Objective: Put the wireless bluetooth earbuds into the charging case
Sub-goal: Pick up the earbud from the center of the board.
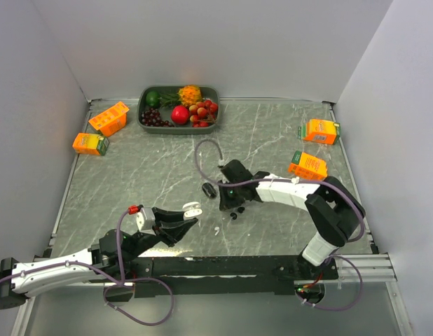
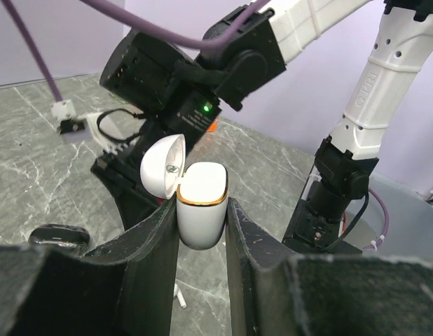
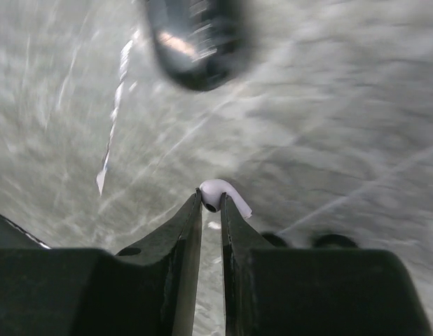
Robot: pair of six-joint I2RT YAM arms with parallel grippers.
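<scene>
Right now your left gripper point(image 2: 202, 222) is clamped on the upright white charging case point(image 2: 201, 199), lid flipped open, at lower centre of its wrist view. Your right gripper point(image 3: 211, 204) pinches a white earbud point(image 3: 221, 190) at its fingertips, mid-frame, close to the marble table point(image 3: 342, 140).

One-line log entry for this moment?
left gripper: shut on charging case, lid open | right gripper: shut on white earbud | stage: earbud not yet in case
</scene>
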